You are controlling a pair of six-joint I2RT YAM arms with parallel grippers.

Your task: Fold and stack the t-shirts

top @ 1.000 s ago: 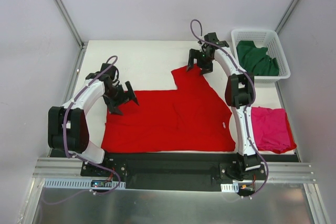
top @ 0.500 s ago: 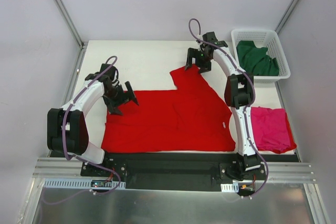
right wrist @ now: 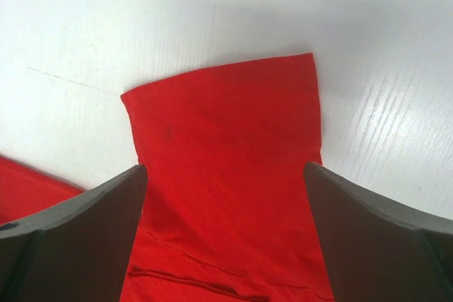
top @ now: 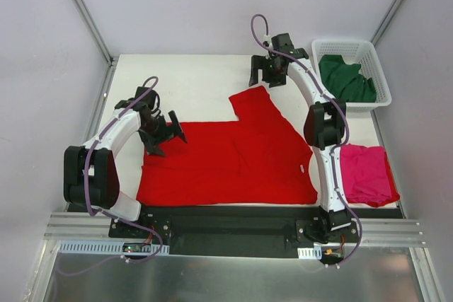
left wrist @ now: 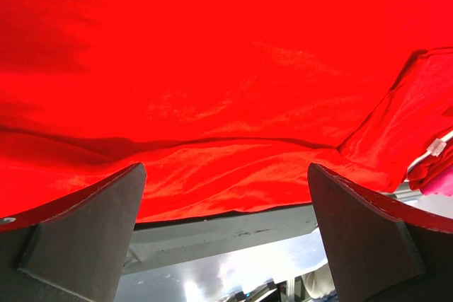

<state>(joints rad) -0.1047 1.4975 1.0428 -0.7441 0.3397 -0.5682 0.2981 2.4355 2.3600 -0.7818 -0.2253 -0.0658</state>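
A bright red t-shirt (top: 233, 150) lies spread flat on the white table, one sleeve (top: 251, 99) pointing to the back. My left gripper (top: 167, 136) hovers open over the shirt's left edge; the left wrist view fills with the red t-shirt (left wrist: 226, 68). My right gripper (top: 266, 76) stands open just beyond the sleeve's end, and the sleeve (right wrist: 226, 167) lies below its spread fingers, untouched. A folded magenta-pink t-shirt (top: 364, 172) rests at the right front. A dark green t-shirt (top: 345, 79) lies in the basket.
A white lattice basket (top: 375, 61) stands at the back right corner. Bare white table (top: 191, 83) shows behind the red shirt. A black rail (top: 226, 221) with both arm bases runs along the near edge. Grey walls enclose the table.
My right gripper has risen and drawn back from the sleeve end toward the rear; the sleeve now lies flat. The left gripper has barely shifted.
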